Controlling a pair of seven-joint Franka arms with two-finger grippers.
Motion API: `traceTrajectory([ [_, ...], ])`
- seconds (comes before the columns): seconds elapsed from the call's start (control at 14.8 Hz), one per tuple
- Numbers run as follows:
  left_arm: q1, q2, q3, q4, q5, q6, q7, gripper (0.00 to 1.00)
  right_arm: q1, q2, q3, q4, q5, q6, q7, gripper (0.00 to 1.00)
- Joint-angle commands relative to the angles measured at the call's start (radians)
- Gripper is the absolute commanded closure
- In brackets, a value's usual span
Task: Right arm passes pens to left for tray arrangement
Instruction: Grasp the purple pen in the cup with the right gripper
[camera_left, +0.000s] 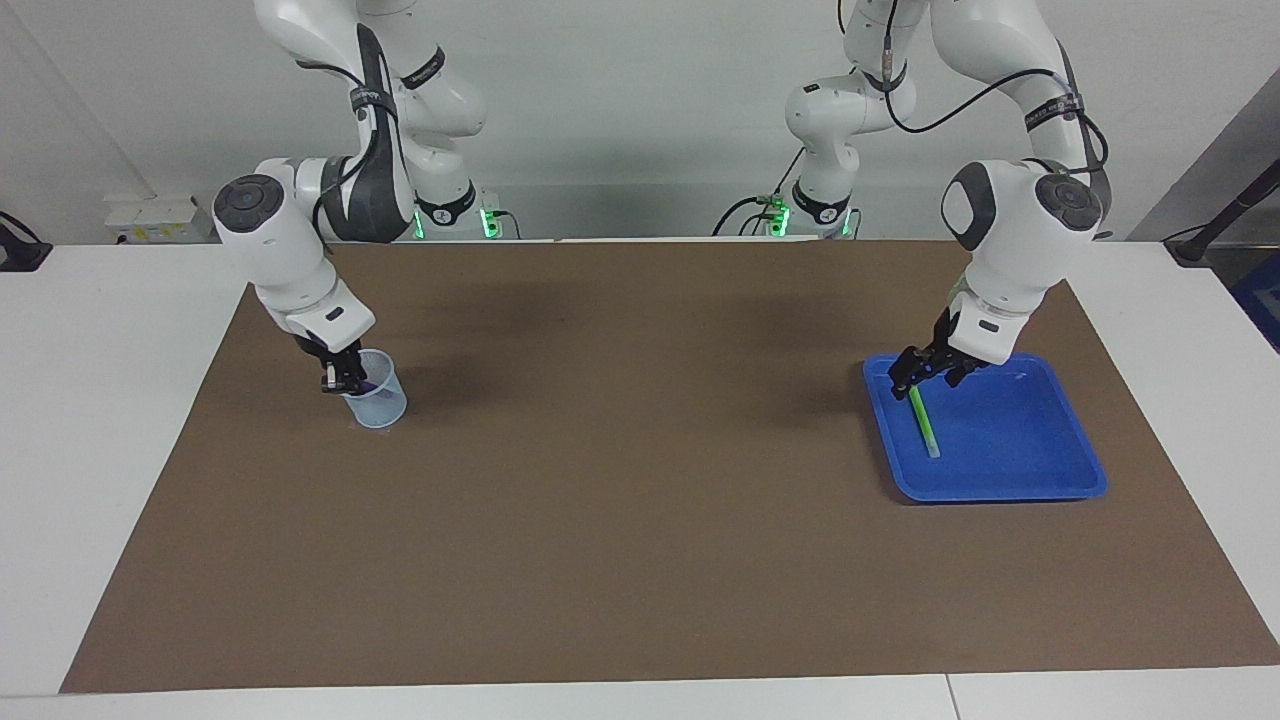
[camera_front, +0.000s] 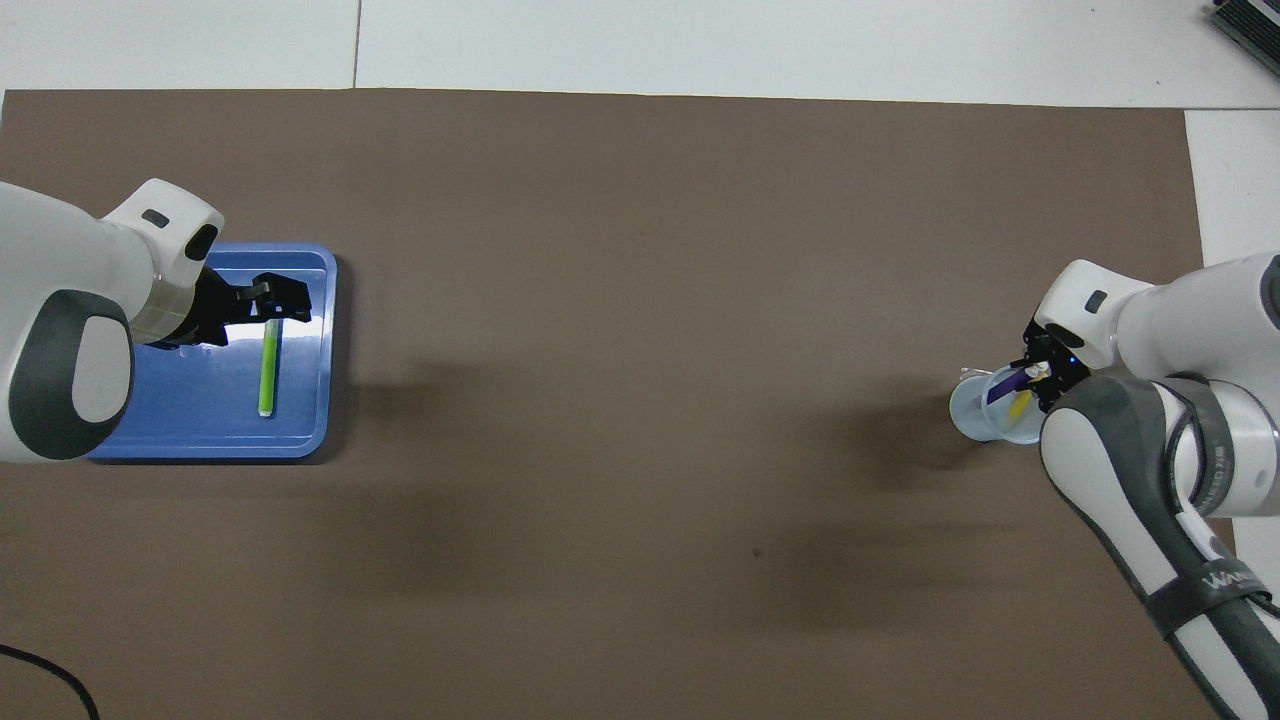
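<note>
The green pen (camera_left: 924, 422) lies flat in the blue tray (camera_left: 1040, 480) at the left arm's end of the table. It also shows in the overhead view (camera_front: 267, 366), in the tray (camera_front: 200, 440). My left gripper (camera_left: 930, 372) (camera_front: 276, 300) is open, well above the pen's end farther from the robots. The purple pen (camera_front: 1003, 386) and the yellow pen (camera_front: 1020, 404) stand in a small pale-blue cup (camera_left: 380, 402) (camera_front: 985, 412) at the right arm's end. My right gripper (camera_left: 340, 378) (camera_front: 1046, 374) is at the cup's rim, over the pens' whitish ends.
A brown mat (camera_left: 640, 500) covers the table between the cup and the tray. White table surface (camera_left: 110, 320) borders the mat. A black cable (camera_front: 50, 680) lies at the mat's edge near the left arm.
</note>
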Motion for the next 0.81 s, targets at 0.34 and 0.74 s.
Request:
traceTrajectory([
  [0.34, 0.003, -0.068, 0.010, 0.084, -0.170, -0.144, -0.099, 0.00, 0.004, -0.088, 0.013, 0.137, -0.006, -0.263, 0.170, 1.00],
  [0.74, -0.014, -0.141, 0.008, 0.079, -0.317, -0.207, -0.347, 0.00, 0.001, -0.096, 0.018, 0.403, 0.086, -0.596, 0.481, 1.00],
])
